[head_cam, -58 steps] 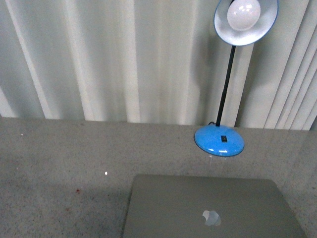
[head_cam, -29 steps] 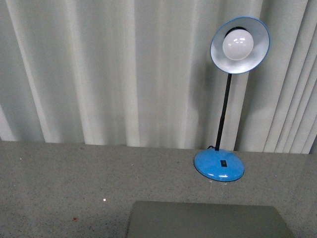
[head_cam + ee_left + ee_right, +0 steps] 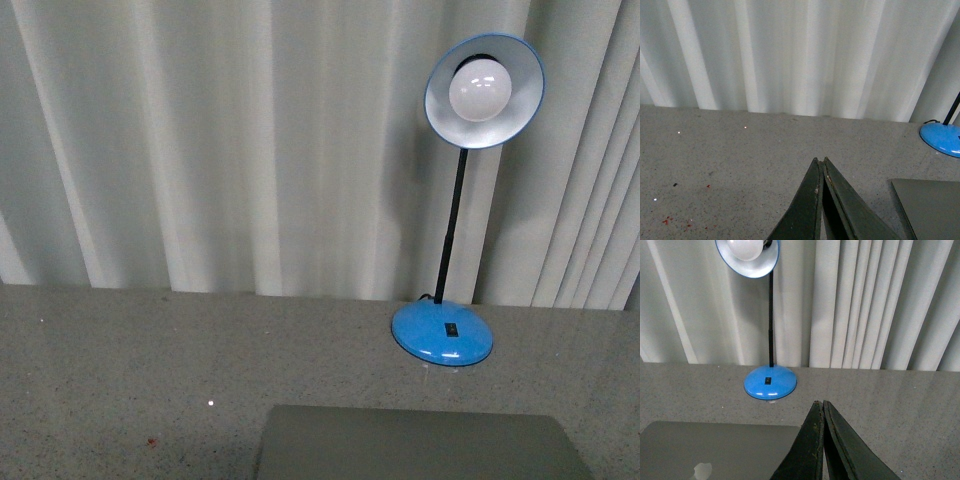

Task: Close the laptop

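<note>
Your laptop (image 3: 420, 445) lay shut and flat on the speckled grey desk (image 3: 150, 370), at its near edge and a little right of centre — only the far strip of its silver-grey lid showed in the front view. From the right wrist view you could see more of that lid, with the pale apple logo (image 3: 702, 471) on it.

Your left pincer (image 3: 821, 200) was clenched, its two dark fingers pressed tip to tip with nothing between them. It hung above bare desk, just left of the laptop's left edge and clear of it. Your right pincer (image 3: 820, 435) was clenched the same way and held nothing; it sat over bare desk, just beyond the lid's far right corner and clear of the laptop.

Beyond the laptop, on the far right of the desk, stood a blue lamp (image 3: 442, 333) — round base flat on the desk, thin black stem upright, white-lined shade with its bulb (image 3: 480, 88) facing you. The base stood apart from the laptop's far edge. A pleated white curtain (image 3: 220, 150) hung behind the desk across the whole back. A few small red specks (image 3: 670, 220) dotted the near left of the desk.
</note>
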Controlling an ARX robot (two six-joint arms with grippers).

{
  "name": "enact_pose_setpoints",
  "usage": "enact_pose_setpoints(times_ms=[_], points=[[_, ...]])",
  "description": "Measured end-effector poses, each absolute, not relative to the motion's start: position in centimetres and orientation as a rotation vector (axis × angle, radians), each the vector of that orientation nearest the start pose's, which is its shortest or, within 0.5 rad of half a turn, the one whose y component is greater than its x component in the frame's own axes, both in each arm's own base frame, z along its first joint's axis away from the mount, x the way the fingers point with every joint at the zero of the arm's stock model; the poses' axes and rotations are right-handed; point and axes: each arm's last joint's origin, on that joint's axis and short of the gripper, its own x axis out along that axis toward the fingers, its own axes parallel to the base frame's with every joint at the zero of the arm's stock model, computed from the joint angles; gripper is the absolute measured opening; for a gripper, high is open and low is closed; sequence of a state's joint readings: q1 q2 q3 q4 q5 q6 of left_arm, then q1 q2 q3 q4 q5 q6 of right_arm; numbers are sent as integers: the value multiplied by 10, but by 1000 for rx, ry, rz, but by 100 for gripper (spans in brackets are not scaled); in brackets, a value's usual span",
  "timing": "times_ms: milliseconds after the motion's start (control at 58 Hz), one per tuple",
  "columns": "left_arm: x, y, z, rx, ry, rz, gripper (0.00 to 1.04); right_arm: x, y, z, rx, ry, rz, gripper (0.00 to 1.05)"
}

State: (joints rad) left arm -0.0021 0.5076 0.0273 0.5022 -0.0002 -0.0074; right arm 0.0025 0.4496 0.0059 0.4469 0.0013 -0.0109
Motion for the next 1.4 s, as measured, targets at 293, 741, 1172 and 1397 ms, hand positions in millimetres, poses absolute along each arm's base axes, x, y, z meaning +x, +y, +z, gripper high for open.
enact_pose_setpoints(times_ms=[293,741,1172,1397], points=[[120,0,176,-7,-30,-2,4,117,0,169,-11,-8,1,3],[110,0,176,-7,-31,-2,4,108,0,168,-11,-9,1,3],[96,0,173,-7,-24,-2,24,98,0,165,-11,-2,3,14],[96,0,173,-7,-25,-2,76,98,0,165,-11,-2,3,66]])
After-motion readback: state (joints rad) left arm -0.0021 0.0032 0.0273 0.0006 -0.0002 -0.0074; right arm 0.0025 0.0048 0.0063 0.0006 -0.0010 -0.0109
